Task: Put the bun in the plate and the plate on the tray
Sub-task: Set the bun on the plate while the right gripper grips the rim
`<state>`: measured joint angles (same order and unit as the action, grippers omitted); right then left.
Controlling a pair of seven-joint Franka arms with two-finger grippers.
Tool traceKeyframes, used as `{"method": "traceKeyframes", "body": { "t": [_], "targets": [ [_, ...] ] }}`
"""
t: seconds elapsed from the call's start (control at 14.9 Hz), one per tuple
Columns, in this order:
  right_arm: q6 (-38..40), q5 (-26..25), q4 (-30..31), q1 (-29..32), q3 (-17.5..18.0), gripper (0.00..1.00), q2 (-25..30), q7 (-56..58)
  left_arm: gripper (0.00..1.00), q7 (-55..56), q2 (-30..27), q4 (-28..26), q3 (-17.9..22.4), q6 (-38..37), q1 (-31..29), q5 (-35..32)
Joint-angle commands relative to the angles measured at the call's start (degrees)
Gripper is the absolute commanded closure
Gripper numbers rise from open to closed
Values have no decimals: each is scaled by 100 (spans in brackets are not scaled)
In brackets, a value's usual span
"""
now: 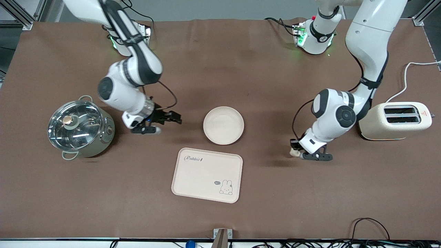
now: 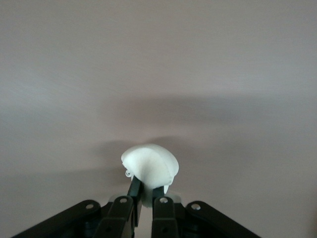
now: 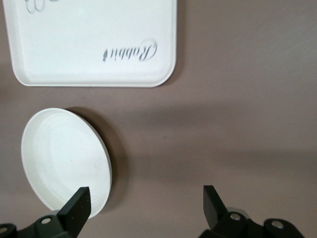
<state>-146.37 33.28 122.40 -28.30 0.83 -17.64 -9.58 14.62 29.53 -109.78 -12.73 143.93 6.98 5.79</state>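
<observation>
The small pale cream bun (image 2: pixel 150 166) is pinched between the fingers of my left gripper (image 2: pixel 146 191), which is shut on it low over the brown tablecloth toward the left arm's end; in the front view the bun (image 1: pixel 294 152) peeks out at the gripper (image 1: pixel 297 151). The round cream-white plate (image 1: pixel 223 125) sits empty mid-table. The cream tray (image 1: pixel 207 174) with "Rabbit" lettering lies nearer to the front camera than the plate. My right gripper (image 1: pixel 169 117) hangs open beside the plate (image 3: pixel 63 159), toward the right arm's end, nothing between its fingers (image 3: pixel 78 206).
A steel pot with a glass lid (image 1: pixel 78 129) stands toward the right arm's end. A cream toaster (image 1: pixel 395 120) with its white cable sits at the left arm's end, close to the left arm's elbow.
</observation>
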Motion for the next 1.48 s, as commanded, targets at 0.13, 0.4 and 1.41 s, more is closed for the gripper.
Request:
{"method": "traceKeyframes", "body": {
  "t": [0.13,0.4,1.41],
  "targets": [
    [-1051,188,-6,-755,-65,0,-670,-614,93,2945,-88,510,-503,-621,1092,1],
    [-1078,197,-269,-843,-65,0,-1004,-746,48,4127,439,844,-485,-280,1780,-8],
    [-1095,162,-937,-1291,-74,51,-1602,-1310,0,1577,-956,1468,-494,-2906,150,-1440]
  ]
}}
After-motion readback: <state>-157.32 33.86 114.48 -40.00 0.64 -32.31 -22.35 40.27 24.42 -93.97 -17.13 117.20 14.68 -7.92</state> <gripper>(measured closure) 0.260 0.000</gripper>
